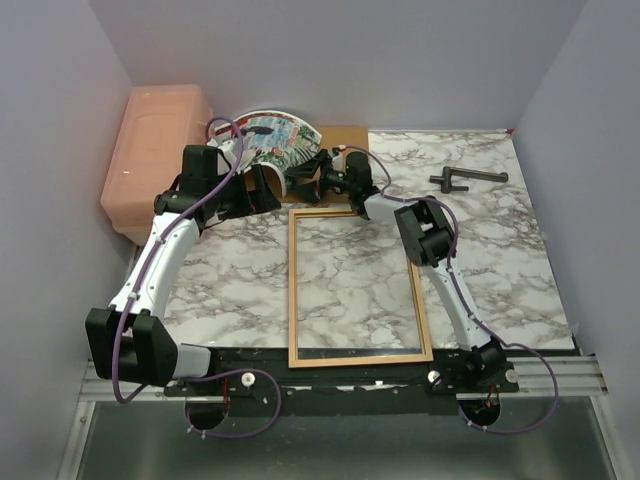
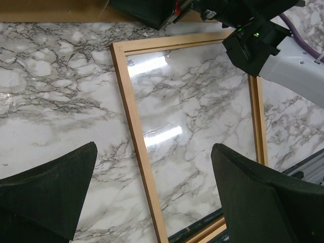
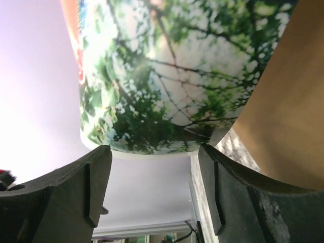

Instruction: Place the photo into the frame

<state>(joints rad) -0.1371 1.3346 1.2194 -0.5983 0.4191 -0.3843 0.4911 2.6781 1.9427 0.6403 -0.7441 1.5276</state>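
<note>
The right gripper (image 3: 154, 152) stood with its jaws parted at the far middle of the table (image 1: 500, 260). The curled edge of the photo (image 3: 167, 76) sat just beyond its fingertips, and nothing was pinched between them. The left gripper (image 2: 153, 152), at the far left, was spread wide and empty too, its camera looking down on the frame (image 2: 134, 121). The photo was not flat: it bowed up in an arch at the far edge, near the pink bin (image 1: 150, 160) and over the brown backing board (image 3: 283, 101). What propped it there could not be made out. Since neither gripper had a hold on it, the print probably needed a firm pinch on one edge before it could be carried. The frame lay flat in the near middle, its long rails running near to far and its glass catching the lights. Its far rail sat just beside both grippers, so the carry looked short. Open marble lay to the left and right of the frame, and the dark tool (image 1: 468, 178) at the far right was well apart.
</note>
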